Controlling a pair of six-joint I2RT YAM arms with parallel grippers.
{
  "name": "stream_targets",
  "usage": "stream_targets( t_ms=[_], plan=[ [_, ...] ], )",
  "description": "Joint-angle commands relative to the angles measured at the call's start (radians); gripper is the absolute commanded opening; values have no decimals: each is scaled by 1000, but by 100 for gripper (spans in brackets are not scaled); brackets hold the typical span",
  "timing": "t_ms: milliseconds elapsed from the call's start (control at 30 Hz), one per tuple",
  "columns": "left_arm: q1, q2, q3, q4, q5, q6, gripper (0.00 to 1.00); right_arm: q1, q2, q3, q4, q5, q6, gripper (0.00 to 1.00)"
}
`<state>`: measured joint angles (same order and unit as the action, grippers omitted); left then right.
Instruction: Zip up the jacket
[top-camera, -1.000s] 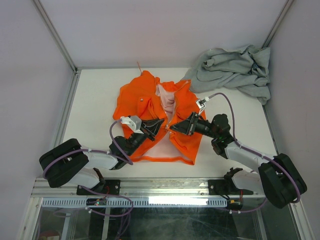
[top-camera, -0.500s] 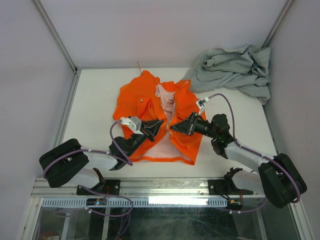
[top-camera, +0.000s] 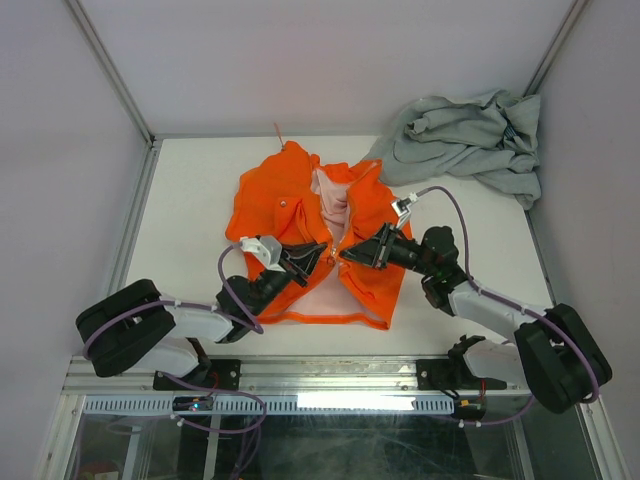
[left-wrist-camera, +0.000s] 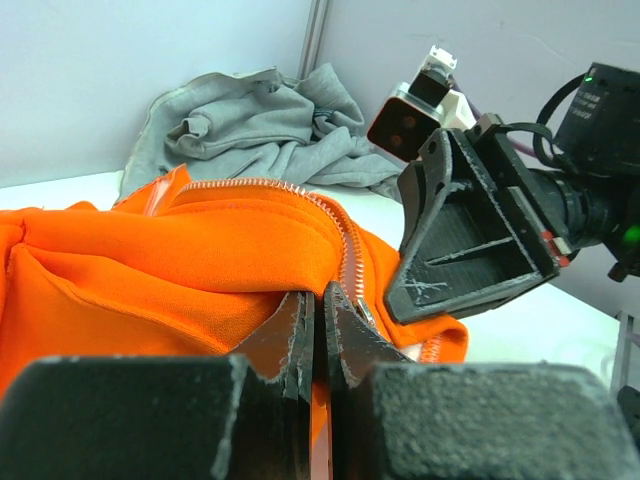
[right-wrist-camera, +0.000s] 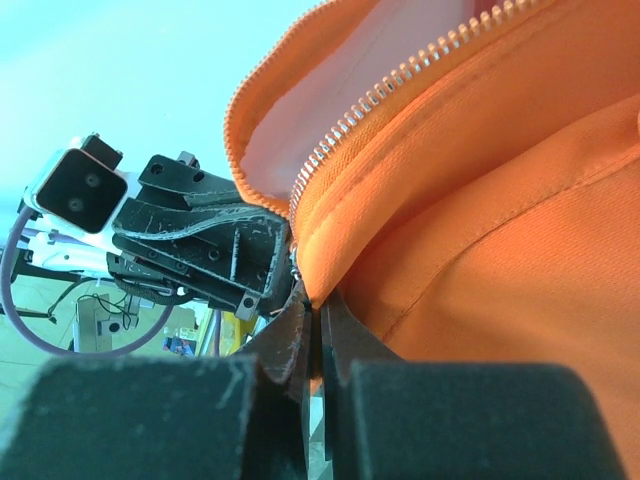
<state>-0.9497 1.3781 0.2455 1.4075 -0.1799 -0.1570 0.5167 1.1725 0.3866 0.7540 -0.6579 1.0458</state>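
Where white table (top-camera: 185, 190) meets walls (top-camera: 330, 60), grey garment (top-camera: 470, 140) bunched; jacket (top-camera: 285, 195) centred.

What the tools and frame edges conceal
From above, the left tool (top-camera: 320, 253) and right tool (top-camera: 343, 256) cover the front opening of the jacket (top-camera: 290, 195) where they meet, and what each pinches there is too small to make out. Both wrist views cut the jacket off at their edges. In the left wrist view, orange fabric hides the near side of the grey garment (left-wrist-camera: 250, 120).
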Motion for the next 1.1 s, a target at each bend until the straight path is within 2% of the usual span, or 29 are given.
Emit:
stream_targets(
  t_ms=[0, 200, 333, 500, 633, 867, 1067],
  plan=[
    [-18, -62, -9, 69, 52, -27, 0, -22, 12, 55, 57, 14, 11, 0],
    [-18, -113, -22, -45, 80, -130, 0, -49, 31, 99, 42, -35, -72, 0],
    [-17, -161, 19, -285, 74, -219, 0, -53, 29, 138, 14, -78, -164, 0],
    [-9, -224, -1, -385, 33, -332, 0, -53, 27, 150, -10, -102, -270, 0],
    [11, -231, 58, -528, 142, -399, 0, -52, 41, 153, -16, -100, -313, 0],
    [149, -221, 62, -593, 317, -620, 0, -53, 55, 167, -114, -55, -421, 0],
    [192, -139, 95, -601, 475, -673, 0, -53, 93, 189, -136, -15, -442, 0]
  ],
)
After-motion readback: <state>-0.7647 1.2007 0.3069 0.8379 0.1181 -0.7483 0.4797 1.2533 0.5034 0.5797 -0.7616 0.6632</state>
